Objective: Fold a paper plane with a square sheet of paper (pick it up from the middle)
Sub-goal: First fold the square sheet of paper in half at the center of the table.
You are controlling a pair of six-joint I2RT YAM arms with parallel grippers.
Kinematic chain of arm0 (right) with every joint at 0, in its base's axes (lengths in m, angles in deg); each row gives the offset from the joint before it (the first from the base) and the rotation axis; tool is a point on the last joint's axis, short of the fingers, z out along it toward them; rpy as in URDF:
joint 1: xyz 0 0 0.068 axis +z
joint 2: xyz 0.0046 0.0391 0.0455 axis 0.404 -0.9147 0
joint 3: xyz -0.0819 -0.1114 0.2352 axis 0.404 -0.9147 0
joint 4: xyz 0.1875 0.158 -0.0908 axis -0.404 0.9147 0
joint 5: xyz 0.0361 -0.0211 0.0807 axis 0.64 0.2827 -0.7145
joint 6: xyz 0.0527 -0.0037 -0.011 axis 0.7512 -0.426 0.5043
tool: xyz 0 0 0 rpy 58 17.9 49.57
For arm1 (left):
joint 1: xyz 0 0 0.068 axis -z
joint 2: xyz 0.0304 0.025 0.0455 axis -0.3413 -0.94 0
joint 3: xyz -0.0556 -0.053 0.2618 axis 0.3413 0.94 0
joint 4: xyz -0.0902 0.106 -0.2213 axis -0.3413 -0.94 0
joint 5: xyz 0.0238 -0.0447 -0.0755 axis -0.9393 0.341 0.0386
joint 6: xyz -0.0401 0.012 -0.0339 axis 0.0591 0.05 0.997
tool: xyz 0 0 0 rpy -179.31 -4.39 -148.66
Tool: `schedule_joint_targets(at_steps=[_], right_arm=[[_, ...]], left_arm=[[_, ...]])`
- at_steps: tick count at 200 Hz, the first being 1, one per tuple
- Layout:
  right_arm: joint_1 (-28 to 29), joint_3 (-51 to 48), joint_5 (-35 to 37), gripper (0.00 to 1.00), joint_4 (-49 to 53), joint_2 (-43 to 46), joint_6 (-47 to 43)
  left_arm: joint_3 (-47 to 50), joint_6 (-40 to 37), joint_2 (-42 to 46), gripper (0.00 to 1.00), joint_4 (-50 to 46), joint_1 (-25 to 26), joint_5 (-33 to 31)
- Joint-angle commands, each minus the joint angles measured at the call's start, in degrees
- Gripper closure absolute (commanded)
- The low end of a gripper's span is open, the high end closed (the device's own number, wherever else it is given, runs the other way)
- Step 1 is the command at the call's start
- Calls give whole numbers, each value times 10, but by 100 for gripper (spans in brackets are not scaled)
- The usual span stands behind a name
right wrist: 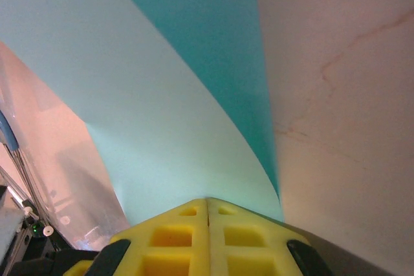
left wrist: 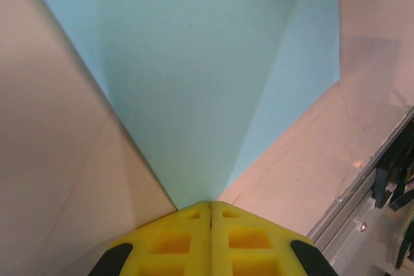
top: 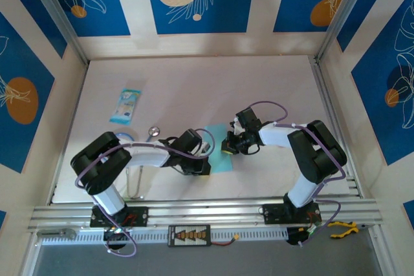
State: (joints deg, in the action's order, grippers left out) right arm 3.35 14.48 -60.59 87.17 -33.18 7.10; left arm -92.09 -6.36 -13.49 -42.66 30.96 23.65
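Note:
The square sheet of paper (top: pixel 221 159), plain light blue, sits between my two grippers near the table's front middle. My left gripper (top: pixel 207 161) meets its left side. In the left wrist view the yellow fingers (left wrist: pixel 174 240) are pressed together, and a corner of the sheet (left wrist: pixel 194 63) runs into their tips (left wrist: pixel 211 203). A crease line shows on the sheet's right part. My right gripper (top: pixel 228 147) is at the sheet's right edge. Its jaws (right wrist: pixel 207 200) are shut on the paper (right wrist: pixel 142 108), which curls upward and shows a darker face (right wrist: pixel 220 37).
A blue-and-white printed packet (top: pixel 125 105) lies at the back left of the pale table (top: pixel 272 88). A small round item (top: pixel 154 131) rests near the left arm. An aluminium rail (top: pixel 207 211) runs along the front edge, with yellow-handled pliers (top: pixel 341 227) at its right end.

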Motion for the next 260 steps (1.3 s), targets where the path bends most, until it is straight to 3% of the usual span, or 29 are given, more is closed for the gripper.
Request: schedule_joint_targets(at_steps=[1, 48, 85, 122, 162, 205, 260], right_arm=[[-7, -29, 56, 100, 65, -17, 5], [-7, -29, 53, 100, 66, -17, 2], [-7, -28, 50, 100, 65, -18, 2], [-5, -26, 46, 100, 65, -22, 2], [-5, -27, 46, 100, 66, -27, 1], [-5, -27, 46, 100, 65, -29, 2], [-5, -24, 49, 100, 71, -28, 1]], left_arm=[[-5, -24, 11, 98, -73, 15, -13], [-48, -48, 86, 94, -98, 1, -57], [-93, -43, 27, 94, -64, -56, -11], [-108, -42, -29, 95, -44, -86, -15], [-65, -34, -50, 94, -2, -94, 6], [-41, -56, -41, 94, -43, -96, -32], [-113, -45, -19, 92, -40, -107, -9]])
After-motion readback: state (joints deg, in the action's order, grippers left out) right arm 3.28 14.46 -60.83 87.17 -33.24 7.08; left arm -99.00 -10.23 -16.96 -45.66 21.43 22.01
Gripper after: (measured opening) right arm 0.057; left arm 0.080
